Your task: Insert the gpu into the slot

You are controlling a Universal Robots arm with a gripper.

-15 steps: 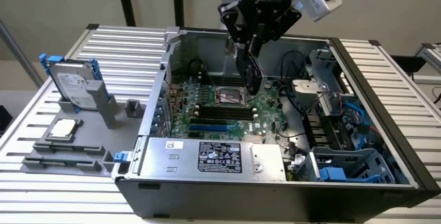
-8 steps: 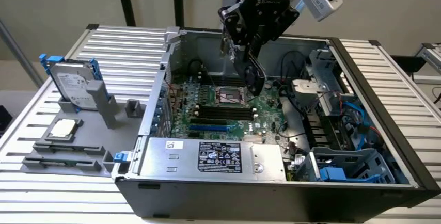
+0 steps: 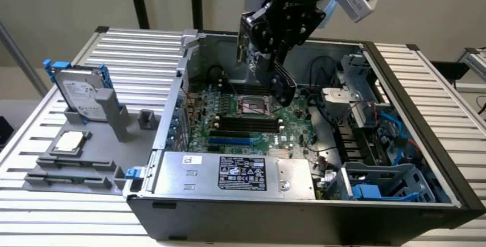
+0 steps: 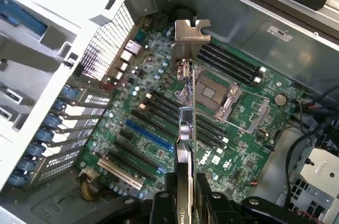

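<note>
My gripper (image 3: 275, 41) is shut on the gpu (image 3: 283, 85), a thin black card held edge-on and tilted above the green motherboard (image 3: 292, 136) inside the open computer case. In the wrist view the gpu (image 4: 185, 128) runs away from my gripper (image 4: 185, 207), with a dark finger (image 4: 159, 209) on each side and its metal bracket (image 4: 189, 38) at the far end. The slot (image 3: 230, 142), a bright-blue strip, lies below and towards the exterior view's left of the card. In the wrist view the slot (image 4: 150, 135) sits beside the card's edge, uncovered and apart from it.
Black memory slots (image 3: 247, 124) and the silver processor socket (image 3: 254, 105) lie next to the slot. A power supply (image 3: 235, 173) fills the case's near side, and cables and a blue drive cage (image 3: 379, 185) its right. Outside, a hard drive (image 3: 82, 94) and a processor chip (image 3: 70, 140) rest on grey holders.
</note>
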